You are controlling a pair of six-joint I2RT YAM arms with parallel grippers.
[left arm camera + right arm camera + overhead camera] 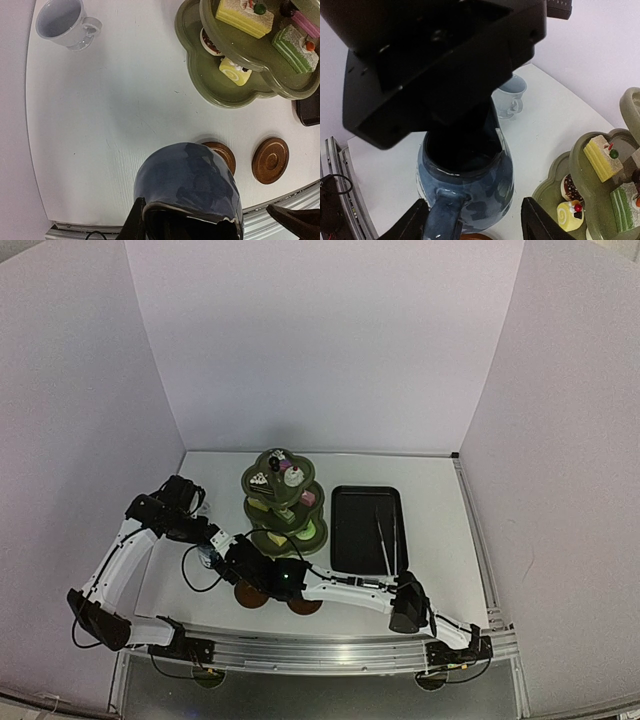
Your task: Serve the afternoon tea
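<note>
The pot (187,180) was found to the left of the stand's front edge, behind and to the left of one coaster (221,152). Whether it rested on the tabletop or hung above it could not be determined. The left gripper (142,219) was closed on the pot's rim from above, one finger inside the mouth. The right gripper (472,222) stood partly open, its fingers on either side of the pot's handle, with a gap showing at one finger. A second coaster (270,160) lay uncovered in front of the stand, beside the first. The stand's tiers carried cakes (245,15). The mug (62,22) stood upright on the tabletop (110,100), well to the left of the stand. The tray (355,530) lay just right of the stand, with tongs (385,540) in it.
</note>
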